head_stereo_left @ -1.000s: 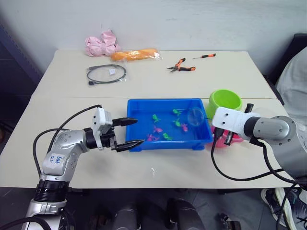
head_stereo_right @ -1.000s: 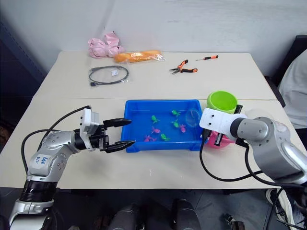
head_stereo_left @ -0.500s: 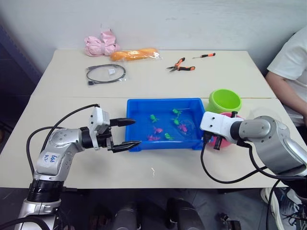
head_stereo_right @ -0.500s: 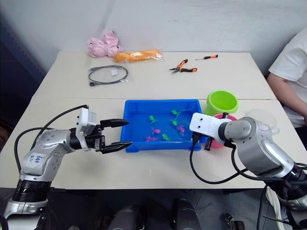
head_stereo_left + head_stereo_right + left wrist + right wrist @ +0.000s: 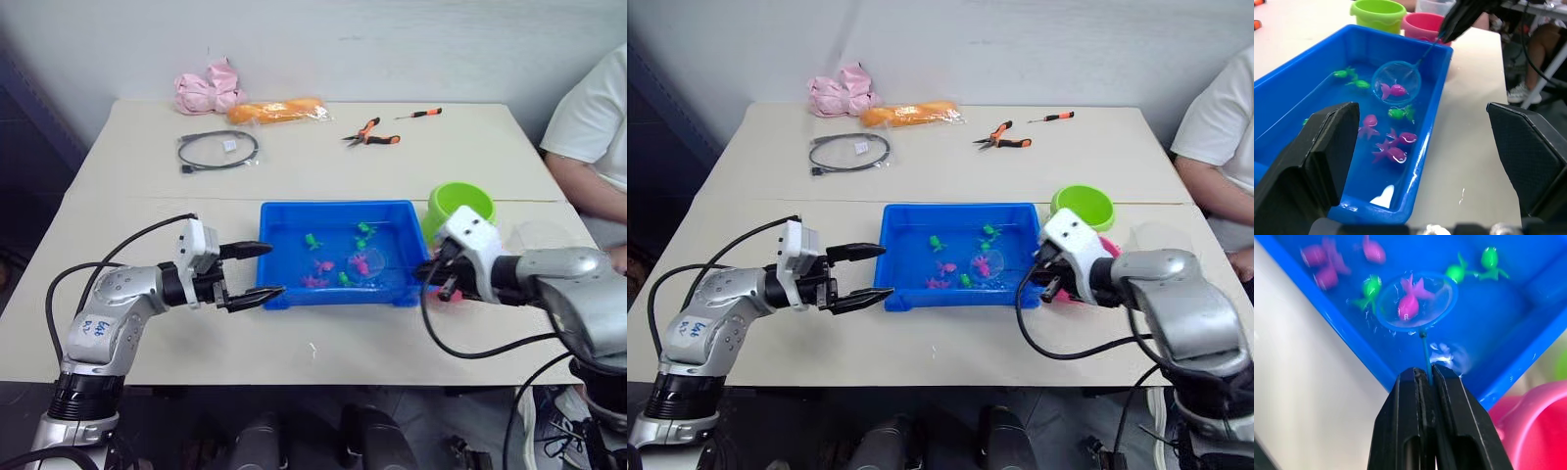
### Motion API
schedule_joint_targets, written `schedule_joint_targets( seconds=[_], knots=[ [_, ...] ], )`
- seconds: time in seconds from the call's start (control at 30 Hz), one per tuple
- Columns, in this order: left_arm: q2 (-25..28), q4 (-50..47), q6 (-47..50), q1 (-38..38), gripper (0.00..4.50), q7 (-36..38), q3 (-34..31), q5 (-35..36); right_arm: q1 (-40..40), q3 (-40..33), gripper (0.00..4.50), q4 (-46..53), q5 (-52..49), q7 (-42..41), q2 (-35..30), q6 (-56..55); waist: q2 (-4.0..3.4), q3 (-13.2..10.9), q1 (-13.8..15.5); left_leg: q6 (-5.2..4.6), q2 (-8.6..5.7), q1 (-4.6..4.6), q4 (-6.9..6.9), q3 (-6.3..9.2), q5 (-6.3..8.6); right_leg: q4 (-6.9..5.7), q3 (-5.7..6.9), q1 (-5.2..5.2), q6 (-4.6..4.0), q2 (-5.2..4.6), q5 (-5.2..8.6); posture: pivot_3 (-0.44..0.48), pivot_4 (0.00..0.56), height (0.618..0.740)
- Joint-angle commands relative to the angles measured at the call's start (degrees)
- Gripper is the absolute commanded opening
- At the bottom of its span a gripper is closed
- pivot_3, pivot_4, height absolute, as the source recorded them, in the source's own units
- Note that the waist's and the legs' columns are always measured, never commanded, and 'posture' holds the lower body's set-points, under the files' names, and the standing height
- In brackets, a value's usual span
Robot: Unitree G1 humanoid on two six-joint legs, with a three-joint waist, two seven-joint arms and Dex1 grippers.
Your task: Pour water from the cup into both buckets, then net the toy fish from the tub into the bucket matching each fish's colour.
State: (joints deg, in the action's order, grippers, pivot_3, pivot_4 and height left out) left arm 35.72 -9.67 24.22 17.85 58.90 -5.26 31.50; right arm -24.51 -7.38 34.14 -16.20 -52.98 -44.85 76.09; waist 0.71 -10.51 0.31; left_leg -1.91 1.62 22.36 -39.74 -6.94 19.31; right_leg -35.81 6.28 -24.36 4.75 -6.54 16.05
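Left gripper [image 5: 257, 271]: near table [image 5: 323, 166] edge, just beside the tub's left end, jaws released and spread, holding nothing.

Right gripper [image 5: 1424, 382]: at the tub's right end, jaws clenched on the thin handle of the net [image 5: 1416, 300].

Net: hoop lowered into the tub, one pink fish [image 5: 1409, 305] lying within the rim.

Tub [image 5: 284, 213]: blue, centre of the table's near half, holding water. Loose toy fish in it: pink ones [image 5: 1393, 152] toward the left-front part, green ones [image 5: 313, 240] scattered from the middle to the far right.

Pink bucket [image 5: 1426, 24]: just beside the tub's right end, largely hidden behind the right gripper in the head views.

Green bucket [image 5: 460, 204]: just beyond the pink one, near the tub's far right corner.

Cup [image 5: 541, 235]: clear, right of the buckets, near the table's right edge.

Far half of table: coiled black cable [image 5: 217, 151], orange-handled pliers [image 5: 370, 133], small screwdriver [image 5: 417, 114], orange packet [image 5: 276, 111], pink bundle [image 5: 207, 88].

Person [image 5: 593, 127]: seated at the right edge, white sleeve.
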Motion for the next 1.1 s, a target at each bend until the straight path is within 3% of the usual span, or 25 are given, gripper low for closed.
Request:
schedule_joint_targets(
  seconds=[0.03, 0.2, 0.33, 0.57, 0.77, 0.87, 0.97, 1.1],
  knots=[
    [-0.2, -2.8, 1.2, 2.4, 4.44, -0.1, -1.5, 3.3, 2.2, -9.5, 0.0, 5.7, -5.2, 0.4, 1.3, 2.4, 0.0, 0.0, -0.1, -0.02, -0.01, 0.0, -0.01, -0.02, 0.01, 0.01, -0.01, 0.0, 0.0, 0.0, 0.0, 0.0, 0.15, 0.74],
    [-3.3, 0.5, 2.9, 9.1, 4.44, -0.2, -0.8, 5.7, 7.0, -18.7, 0.0, 8.7, -9.6, 2.1, 4.5, 0.7, 0.0, 0.0, 0.1, -0.03, -0.05, -0.04, -0.03, -0.03, -0.01, -0.03, -0.03, 0.02, 0.01, 0.02, -0.01, 0.0, 0.15, 0.74],
    [-4.2, 0.2, 8.8, 10.8, 4.44, 1.5, -0.6, 11.2, 20.3, -22.2, 0.0, 11.6, -10.0, 1.1, 5.9, -8.8, 0.01, 0.0, 0.3, -0.03, -0.07, -0.04, 0.02, -0.07, -0.01, -0.03, -0.05, 0.02, 0.02, 0.15, -0.01, 0.0, 0.15, 0.74],
    [-4.6, 2.9, 4.8, 12.2, 4.44, 3.7, 2.6, 6.5, 29.4, -25.2, 0.0, 9.5, -10.8, 6.7, 16.4, -27.3, 0.01, 0.0, -0.1, -0.08, -0.12, -0.27, 0.01, -0.4, -0.08, -0.03, -0.08, 0.02, 0.12, 0.44, -0.06, 0.0, 0.15, 0.74],
    [-6.0, 5.0, 3.1, 13.0, 4.44, 5.0, 4.0, 5.7, 39.8, -41.2, 0.0, 14.7, -24.4, 5.3, 18.0, -31.6, 0.0, 0.0, 0.5, -0.05, -0.11, -0.25, 0.03, -0.25, -0.1, -0.07, -0.32, 0.04, 0.11, 0.43, -0.06, 0.0, 0.15, 0.74],
    [-7.7, 5.2, 2.8, 13.3, 4.44, 4.7, 4.9, 5.9, 44.6, -47.1, 0.0, 14.3, -26.3, 6.9, 17.5, -34.2, 0.0, 0.0, 0.8, -0.06, -0.1, -0.27, 0.02, -0.21, -0.1, -0.04, -0.35, 0.1, 0.11, 0.4, -0.06, 0.0, 0.15, 0.74],
    [-9.5, 6.0, 0.4, 13.8, 4.44, 4.5, 5.8, 4.3, 47.2, -49.1, 0.0, 11.5, -21.3, 8.5, 17.5, -41.0, 0.0, 0.0, 0.9, -0.14, -0.19, -0.3, 0.02, -0.23, -0.09, 0.04, -0.37, 0.1, 0.11, 0.27, -0.06, 0.0, 0.15, 0.74],
    [-11.9, 7.7, -1.1, 15.2, 4.44, 4.7, 7.1, 3.2, 48.8, -44.9, 0.0, 5.2, -9.8, 10.8, 18.7, -54.3, 0.0, 0.0, 0.9, -0.15, -0.24, -0.31, 0.02, -0.23, -0.09, 0.04, -0.36, 0.11, 0.11, 0.27, -0.06, 0.0, 0.15, 0.74]
  ],
)
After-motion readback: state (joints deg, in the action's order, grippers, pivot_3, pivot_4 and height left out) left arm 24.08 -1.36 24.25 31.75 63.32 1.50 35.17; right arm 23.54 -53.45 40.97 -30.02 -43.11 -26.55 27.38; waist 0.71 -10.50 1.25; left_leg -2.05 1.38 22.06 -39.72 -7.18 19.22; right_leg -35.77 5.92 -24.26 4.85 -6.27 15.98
